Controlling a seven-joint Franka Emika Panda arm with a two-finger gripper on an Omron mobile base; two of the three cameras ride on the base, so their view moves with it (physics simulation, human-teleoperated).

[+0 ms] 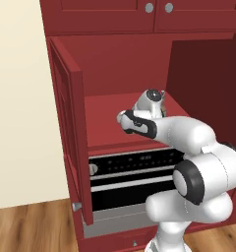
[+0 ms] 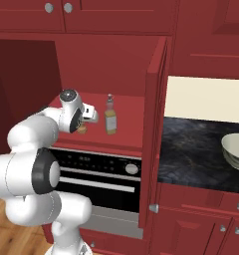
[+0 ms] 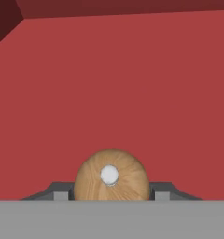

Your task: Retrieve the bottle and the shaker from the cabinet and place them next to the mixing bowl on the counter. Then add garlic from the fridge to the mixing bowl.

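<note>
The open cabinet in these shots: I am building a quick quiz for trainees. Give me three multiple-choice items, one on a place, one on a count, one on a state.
1. Where does the bottle stand?
A. On the counter
B. On the cabinet shelf
C. In the mixing bowl

2. How many mixing bowls are on the counter?
A. One
B. Two
C. Three

3. How does the gripper stand to the shaker?
A. Far above it
B. Fingers on either side of it
C. Beside the bottle instead

Key: B, it stands on the red shelf above the oven; A, a single cream bowl shows; B, the hand view shows a finger at each flank.
</note>
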